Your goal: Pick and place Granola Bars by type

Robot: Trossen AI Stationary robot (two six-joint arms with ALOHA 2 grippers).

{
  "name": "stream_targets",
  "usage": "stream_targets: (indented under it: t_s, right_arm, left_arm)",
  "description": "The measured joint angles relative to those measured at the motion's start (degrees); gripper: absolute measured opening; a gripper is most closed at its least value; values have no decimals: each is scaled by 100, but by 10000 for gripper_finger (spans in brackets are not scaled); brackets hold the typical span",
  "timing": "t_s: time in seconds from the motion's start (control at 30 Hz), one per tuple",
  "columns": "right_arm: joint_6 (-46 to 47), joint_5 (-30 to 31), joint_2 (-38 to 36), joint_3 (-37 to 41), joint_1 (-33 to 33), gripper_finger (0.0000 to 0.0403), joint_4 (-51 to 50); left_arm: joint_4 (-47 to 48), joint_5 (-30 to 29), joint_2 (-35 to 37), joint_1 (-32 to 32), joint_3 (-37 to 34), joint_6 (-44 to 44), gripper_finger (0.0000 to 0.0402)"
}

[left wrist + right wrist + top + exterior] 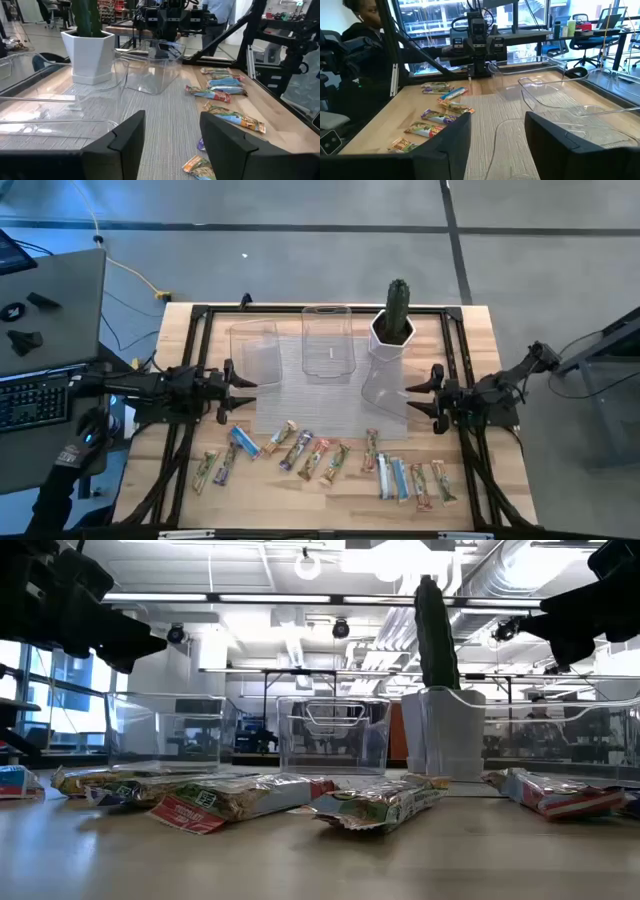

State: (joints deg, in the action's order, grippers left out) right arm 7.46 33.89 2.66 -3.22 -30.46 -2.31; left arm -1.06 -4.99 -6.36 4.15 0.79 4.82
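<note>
Several granola bars (320, 462) lie flat in a loose row along the near part of the wooden table, in blue-white, green-tan, red and purple wrappers; they also show in the low view (240, 797). My left gripper (243, 394) hovers open above the table's left side, level, pointing right, above and left of the bars. My right gripper (412, 398) hovers open at the right side, pointing left. Each wrist view shows its own two fingers apart, with bars (222, 82) (442, 104) lying beyond.
Three clear plastic bins stand on a grey mat (300, 415): one left (254, 352), one in the middle (328, 342), one right (384, 385). A cactus in a white pot (394, 325) stands at the far right. A person (360, 30) sits beyond the table's left.
</note>
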Motion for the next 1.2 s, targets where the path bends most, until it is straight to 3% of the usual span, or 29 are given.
stream_targets:
  t_s: [1.2]
  right_arm:
    - [0, 0, 2, 0, 0, 169, -2]
  left_arm:
    - [-2, -31, -1, -1, 0, -155, 183]
